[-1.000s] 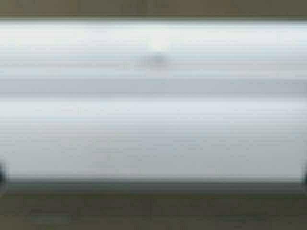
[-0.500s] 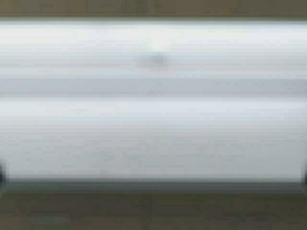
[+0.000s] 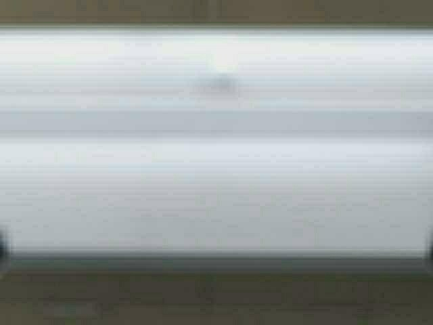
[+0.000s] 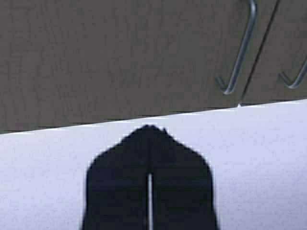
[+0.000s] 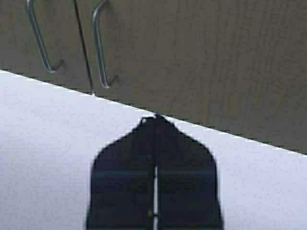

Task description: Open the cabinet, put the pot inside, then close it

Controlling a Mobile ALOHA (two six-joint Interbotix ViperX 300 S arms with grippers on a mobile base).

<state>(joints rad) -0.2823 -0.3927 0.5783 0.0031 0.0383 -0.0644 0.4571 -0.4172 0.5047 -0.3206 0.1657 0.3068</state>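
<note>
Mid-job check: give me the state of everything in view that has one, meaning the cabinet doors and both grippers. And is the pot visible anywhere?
cabinet: both doors shut, meeting at a thin seam.
door handles: two curved metal ones either side of the seam, neither gripped.
left gripper: shut, empty, pointing up at the cabinet.
right gripper: shut, empty, pointing up at the cabinet.
pot: not visible in any view.

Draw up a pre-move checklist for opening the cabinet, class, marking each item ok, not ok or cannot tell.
1. Cabinet doors shut, ready to open: ok.
2. Door handles in view and unobstructed: ok.
3. Left gripper open for a handle: not ok, shut, holding nothing.
4. Right gripper open for a handle: not ok, shut, holding nothing.
5. Pot located: cannot tell, not in any view.
</note>
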